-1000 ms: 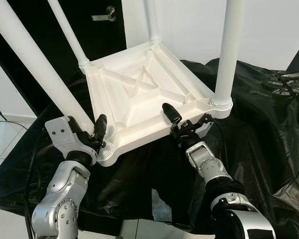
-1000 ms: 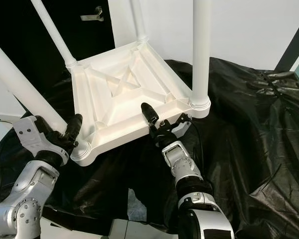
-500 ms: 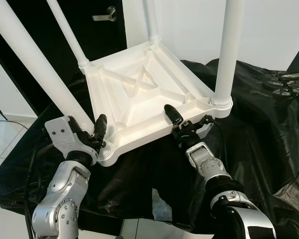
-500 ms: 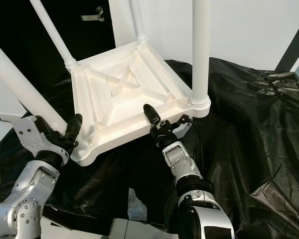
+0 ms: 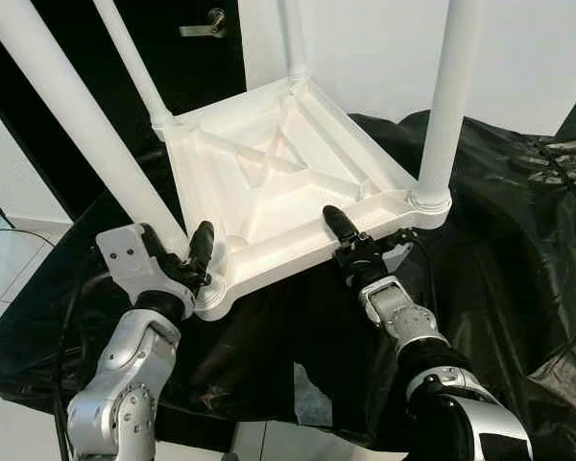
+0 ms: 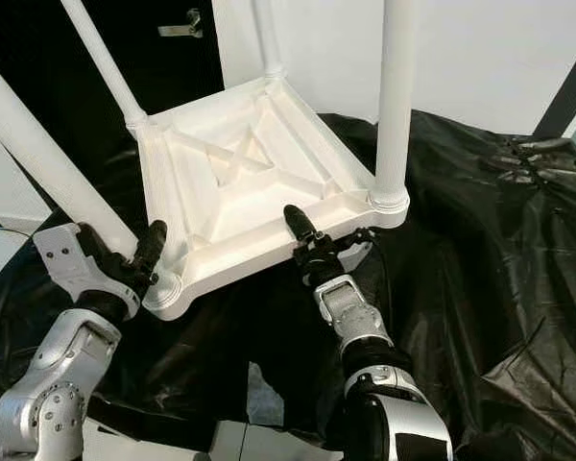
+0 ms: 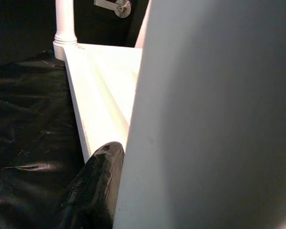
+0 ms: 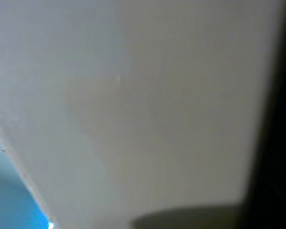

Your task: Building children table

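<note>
A white children's table (image 5: 269, 182) lies upside down on a black plastic sheet (image 5: 518, 250), its legs pointing up. My left gripper (image 5: 197, 261) is shut on the base of the near-left leg (image 5: 86, 125). In the left wrist view that leg (image 7: 214, 119) is pressed against one black finger (image 7: 95, 186). My right gripper (image 5: 357, 245) is shut on the table's near rim, one finger (image 5: 336, 226) lying inside the underside and the other below the edge. The right wrist view is up against the white plastic (image 8: 133, 95).
The black sheet covers a low surface and bunches into folds at the right (image 6: 518, 154). A dark door with a metal handle (image 5: 211, 21) stands behind on the left, a white wall (image 5: 384, 48) behind the table. Tiled floor (image 5: 10, 279) lies at the left.
The table has shifted slightly to the right with both grippers still holding it; the near-left corner and the right leg sit a little further right.
</note>
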Controlling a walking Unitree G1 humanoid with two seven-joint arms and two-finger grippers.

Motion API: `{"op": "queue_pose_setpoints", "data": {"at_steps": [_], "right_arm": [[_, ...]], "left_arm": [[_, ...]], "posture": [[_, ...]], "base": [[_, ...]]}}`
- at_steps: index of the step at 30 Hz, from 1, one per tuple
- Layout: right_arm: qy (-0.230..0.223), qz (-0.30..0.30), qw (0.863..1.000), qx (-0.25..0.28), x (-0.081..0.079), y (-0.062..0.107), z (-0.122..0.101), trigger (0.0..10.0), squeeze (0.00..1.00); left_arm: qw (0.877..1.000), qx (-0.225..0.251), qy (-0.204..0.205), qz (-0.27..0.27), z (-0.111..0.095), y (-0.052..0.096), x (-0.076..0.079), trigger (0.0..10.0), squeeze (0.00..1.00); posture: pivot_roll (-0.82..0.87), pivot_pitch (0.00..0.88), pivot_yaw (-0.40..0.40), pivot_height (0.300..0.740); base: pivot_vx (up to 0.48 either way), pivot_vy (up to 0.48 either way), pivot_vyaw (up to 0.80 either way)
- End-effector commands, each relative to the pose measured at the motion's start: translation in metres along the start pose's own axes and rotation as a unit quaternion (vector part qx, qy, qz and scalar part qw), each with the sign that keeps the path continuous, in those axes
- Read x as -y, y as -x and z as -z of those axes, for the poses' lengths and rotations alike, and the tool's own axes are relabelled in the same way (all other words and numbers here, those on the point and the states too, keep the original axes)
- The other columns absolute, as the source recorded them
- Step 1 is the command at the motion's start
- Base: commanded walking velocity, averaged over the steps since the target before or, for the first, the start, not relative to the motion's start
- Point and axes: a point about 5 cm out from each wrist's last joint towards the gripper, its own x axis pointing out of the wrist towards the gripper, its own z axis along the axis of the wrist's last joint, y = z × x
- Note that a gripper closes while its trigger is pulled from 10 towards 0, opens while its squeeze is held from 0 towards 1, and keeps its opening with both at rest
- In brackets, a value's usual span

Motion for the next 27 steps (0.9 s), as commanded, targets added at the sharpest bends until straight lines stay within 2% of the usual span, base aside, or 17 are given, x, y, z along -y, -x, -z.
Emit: {"op": "queue_pose_setpoints", "data": {"at_steps": [1,11,12,13,16,17,27], "right_arm": [[-0.034,-0.083,0.996,0.007,-0.0339,-0.0191,0.0098,0.0,0.0],[-0.021,-0.083,0.996,0.0,-0.0336,-0.0196,0.0106,0.0,0.0],[-0.011,-0.084,0.996,-0.007,-0.0344,-0.0198,0.0125,7.5,0.0],[-0.003,-0.087,0.996,-0.013,-0.0355,-0.0198,0.0145,10.0,0.0],[0.008,-0.09,0.996,-0.02,-0.0368,-0.0197,0.0173,10.0,0.0],[0.012,-0.09,0.996,-0.022,-0.0369,-0.0192,0.0183,10.0,0.0],[0.013,-0.091,0.995,-0.026,-0.0348,-0.0152,0.0188,10.0,0.0]], "left_arm": [[0.999,0.005,0.031,0.034,-0.0032,-0.0012,0.0095,10.0,0.0],[0.999,0.015,0.029,0.029,-0.0069,-0.0021,0.0074,10.0,0.0],[0.999,0.016,0.026,0.037,-0.0074,-0.0011,0.0086,10.0,1.0],[0.999,0.016,0.028,0.041,-0.0068,-0.0005,0.0096,10.0,1.0],[0.999,0.012,0.023,0.041,-0.0056,-0.0004,0.0098,10.0,1.0],[0.999,0.01,0.016,0.036,-0.0049,-0.0009,0.009,10.0,0.0],[1.0,0.004,0.007,0.028,-0.0037,-0.0006,0.0066,10.0,0.0]], "posture": [[0.22,0.0,-0.046,0.74],[0.22,0.0,-0.045,0.74],[0.22,0.0,-0.044,0.74],[0.21,0.0,-0.044,0.74],[0.21,0.0,-0.044,0.74],[0.21,0.0,-0.045,0.74],[0.21,0.0,-0.048,0.74]], "base": [[0.0,0.0,0.0],[0.0,0.0,0.0],[0.0,0.0,0.0],[0.0,0.0,0.0],[0.0,0.0,0.0],[0.0,0.0,0.0],[0.0,0.0,0.0]]}}
